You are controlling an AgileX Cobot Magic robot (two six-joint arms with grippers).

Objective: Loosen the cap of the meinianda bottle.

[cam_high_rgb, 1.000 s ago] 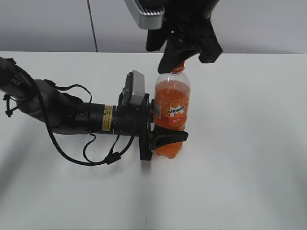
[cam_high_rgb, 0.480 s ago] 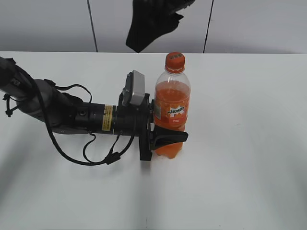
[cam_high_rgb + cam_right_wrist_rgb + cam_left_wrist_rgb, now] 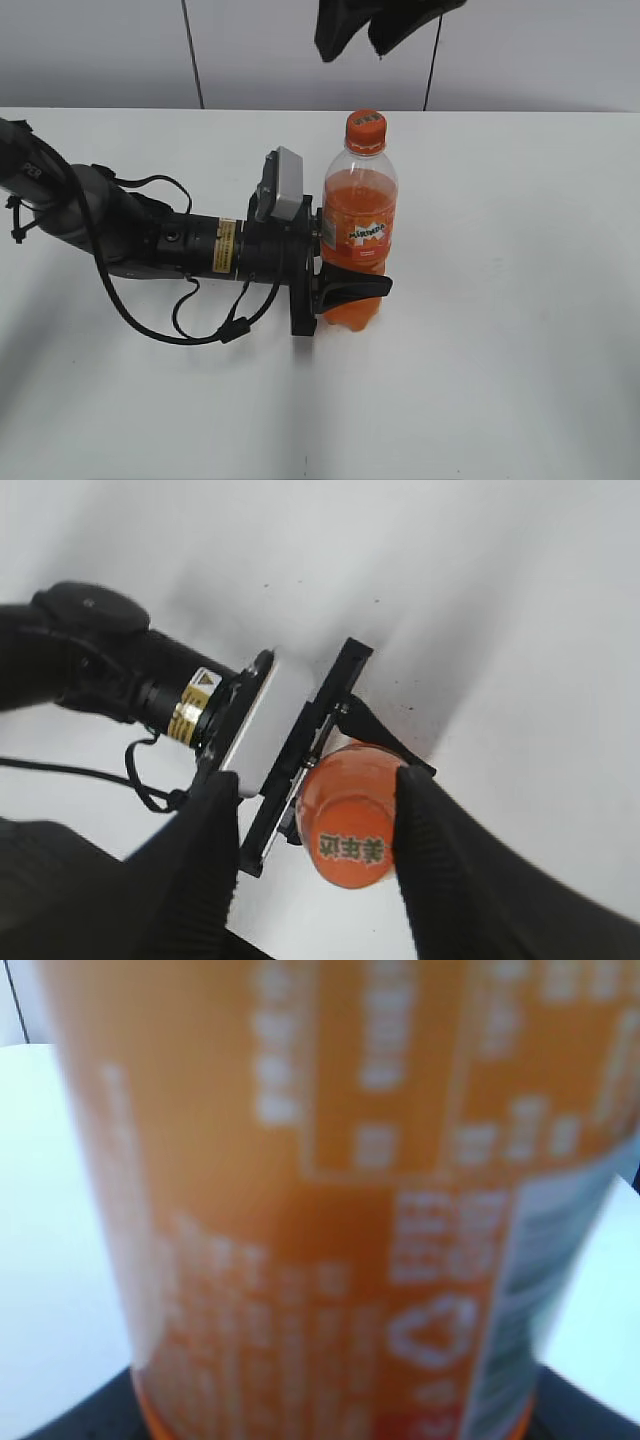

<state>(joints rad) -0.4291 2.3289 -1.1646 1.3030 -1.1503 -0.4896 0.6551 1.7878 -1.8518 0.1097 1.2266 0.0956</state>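
The left gripper [image 3: 335,285] squeezes the meinianda bottle [image 3: 358,235] at the middle of the table [image 3: 520,330], so it cannot spin. The cap [image 3: 366,128] sits on top. The right gripper [image 3: 318,825] hangs above, at 12 o'clock, fingers partly open.

My left arm [image 3: 120,235] is matte black and tubular, with a yellow warning label [image 3: 226,245] on its wrist and loose black cables [image 3: 190,320] looping at its 6 o'clock. A grey camera block [image 3: 283,185] sits at 12 o'clock. My right gripper [image 3: 315,860] shows two glossy black, tapered fingers [image 3: 205,855].
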